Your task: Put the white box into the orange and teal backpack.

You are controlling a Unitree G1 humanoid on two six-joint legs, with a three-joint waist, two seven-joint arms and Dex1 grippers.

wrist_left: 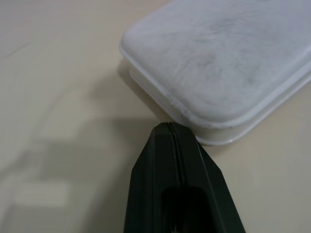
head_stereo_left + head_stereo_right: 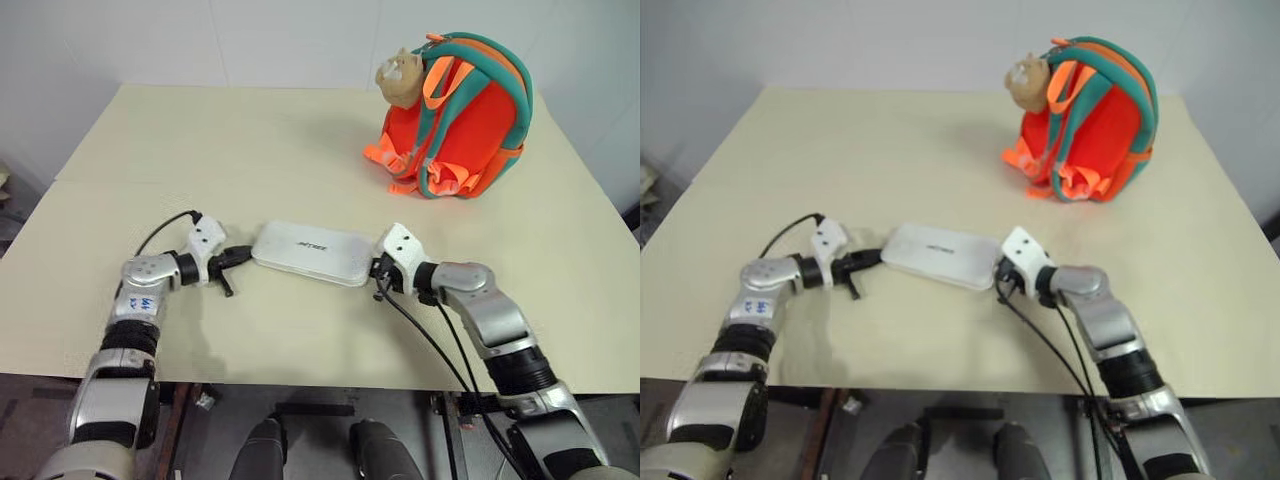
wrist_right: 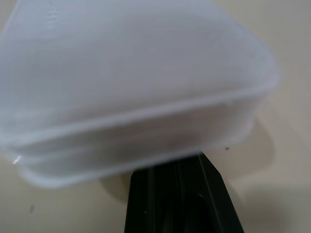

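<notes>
The white box [image 2: 313,252] lies flat near the middle of the table, its long side running left to right between my two grippers. My left gripper [image 2: 243,254] is shut, and its tip is at the box's left end; in the left wrist view the closed fingertips [image 1: 170,133] sit right beside the box's corner [image 1: 214,63]. My right gripper [image 2: 378,268] is shut too, pressed against the box's right end [image 3: 131,82]. The orange and teal backpack [image 2: 462,115] stands upright at the back right, well beyond the box, with a tan plush cat charm [image 2: 400,78] on its left side.
The cream table [image 2: 200,140] stretches wide to the back left. Its front edge [image 2: 300,385] runs just below my arms. A white wall rises behind the table. Black cables hang from my right wrist toward the front edge.
</notes>
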